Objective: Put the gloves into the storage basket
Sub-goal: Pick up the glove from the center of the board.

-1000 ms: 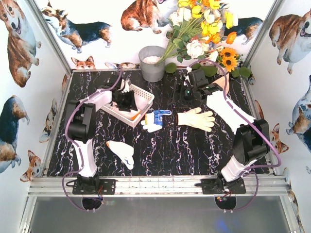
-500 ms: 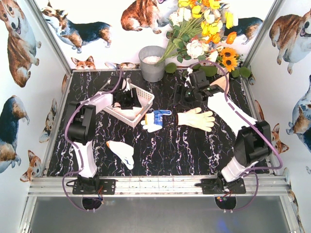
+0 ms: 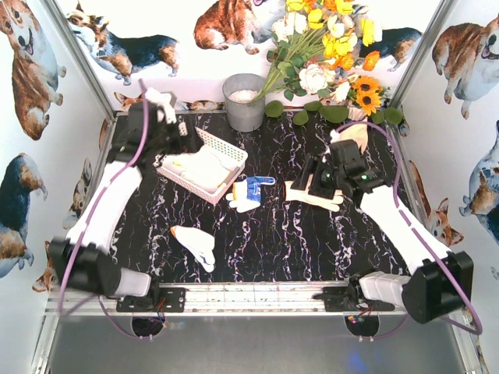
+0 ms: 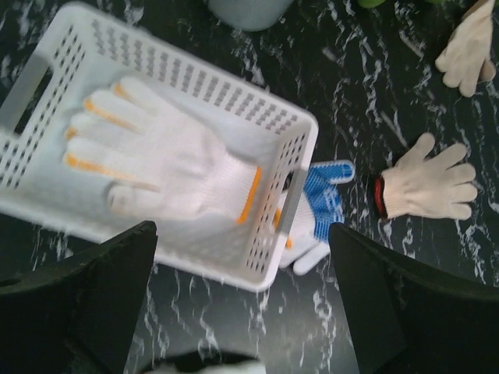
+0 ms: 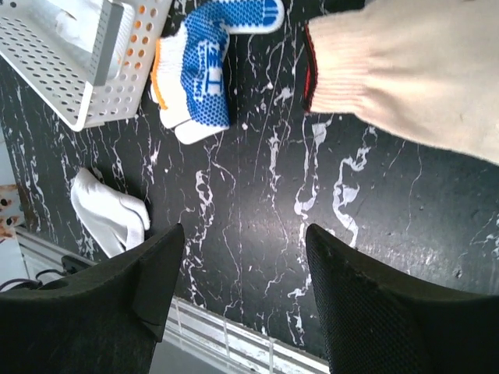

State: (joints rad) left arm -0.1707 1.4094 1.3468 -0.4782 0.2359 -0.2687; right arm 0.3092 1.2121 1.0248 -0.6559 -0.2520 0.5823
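- The left gripper (image 4: 242,230) hangs over the 10 o'clock part of the table (image 3: 273,249). Its claw is released, with both fingers spread wide and nothing between them.
- Directly beneath it sits the storage basket (image 4: 195,74). One white glove with orange trim (image 4: 164,167) lies flat inside, so that delivery looks finished.
- A plain white glove (image 3: 195,245) lies alone at about 7 o'clock on the table, well apart from the basket. It looks like the left arm's natural next pick.
- The blue-and-white glove (image 3: 249,191) rests at the basket's 4 o'clock corner, touching or just beside the wall. I cannot tell which.
- At 3 o'clock from it lies a cream glove (image 3: 316,192), palm flat, with its red-edged cuff toward the blue one.
- The right gripper (image 5: 243,230) hovers near that cuff. Its claw is released too: bare table shows between the fingers and nothing is held.
- A second cream glove (image 3: 352,136) lies at roughly 1 o'clock on the table, near the foliage.
- Judged step: one glove is stored and four are left out, and the right arm is lining up on the cream glove.
- The next move calls for lowering onto the cuff and pinching the fabric firmly. The glove then has to be carried toward 10 o'clock without snagging the blue-and-white glove or bumping the left arm over the basket.
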